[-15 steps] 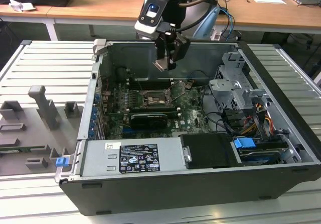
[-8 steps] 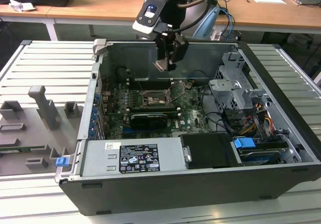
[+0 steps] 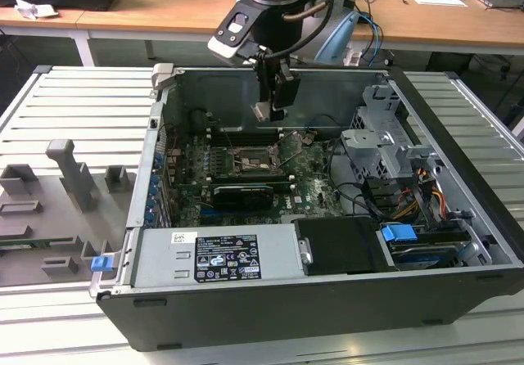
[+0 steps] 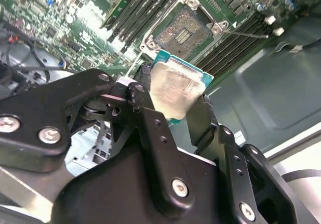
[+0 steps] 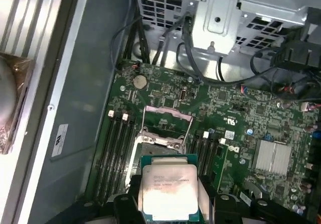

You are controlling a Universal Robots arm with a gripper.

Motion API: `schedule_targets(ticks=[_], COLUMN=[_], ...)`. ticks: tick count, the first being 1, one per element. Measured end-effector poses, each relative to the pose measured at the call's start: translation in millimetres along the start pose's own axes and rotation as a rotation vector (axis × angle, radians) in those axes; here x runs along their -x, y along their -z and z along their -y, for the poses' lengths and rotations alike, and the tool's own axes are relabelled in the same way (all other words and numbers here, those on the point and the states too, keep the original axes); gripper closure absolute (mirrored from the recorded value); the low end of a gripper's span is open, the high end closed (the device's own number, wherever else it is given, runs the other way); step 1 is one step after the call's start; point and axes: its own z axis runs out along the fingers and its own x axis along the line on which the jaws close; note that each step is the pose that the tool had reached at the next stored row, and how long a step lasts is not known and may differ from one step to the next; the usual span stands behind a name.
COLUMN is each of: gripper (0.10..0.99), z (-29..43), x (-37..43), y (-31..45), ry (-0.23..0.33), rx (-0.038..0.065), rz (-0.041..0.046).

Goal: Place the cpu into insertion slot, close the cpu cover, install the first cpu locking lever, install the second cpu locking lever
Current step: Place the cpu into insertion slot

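Open computer case point(image 3: 246, 320) lying on its side on a ribbed pale worktop point(image 3: 74, 103), with the arm reaching in from above. In the exterior view we see the gripper point(image 3: 274, 110) hanging over the motherboard point(image 3: 311, 181), above and well apart from the insertion slot point(image 3: 250, 162), which lies near the board's middle.

In the second wrist view the two black fingers point(image 4: 150, 128) are closed against opposite edges of the cpu point(image 4: 175, 91), pinching it between them. The chip's pale silver-grey metal top faces the camera, and a thin green border shows along its edges. Beyond the chip, the slot appears as a dark square with a fine field of contacts and a silvery metal rim, uncovered and with nothing in it. The chip is clear of the slot and touches only the fingers.

In the first wrist view the chip is in front of the slot and hides part of it. The cpu cover point(image 5: 168, 114) stands raised off the slot at one edge, with a thin metal rod on either side of it. Long, narrow black memory slots point(image 5: 115, 148) run along both flanks of the socket.

A silver drive cage point(image 3: 381, 136) with loose black cables fills the case towards the exterior view's right, and a grey power supply point(image 3: 217, 254) lies along the near wall. Grey moulded fixtures point(image 3: 74, 173) stand on the worktop at the exterior view's left.
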Motion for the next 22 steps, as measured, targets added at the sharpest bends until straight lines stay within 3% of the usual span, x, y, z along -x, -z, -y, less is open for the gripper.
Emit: schedule_targets(ticks=[5, 11, 13, 18, 22], gripper=[0.561, 0.561, 0.561, 0.561, 0.561], z=[0.7, 1.8, 4.2, 18.3, 18.9], x=[0.2, 0.1, -0.6, -3.3, -3.5], y=[-9.3, -17.5, -20.8, -34.3, -41.1], ry=[-0.125, -0.228, -0.232, -0.226, -0.226], rx=[0.002, 0.005, 0.005, 0.005, 0.005], rz=[0.0093, 0.0170, 0.0173, 0.0170, 0.0169])
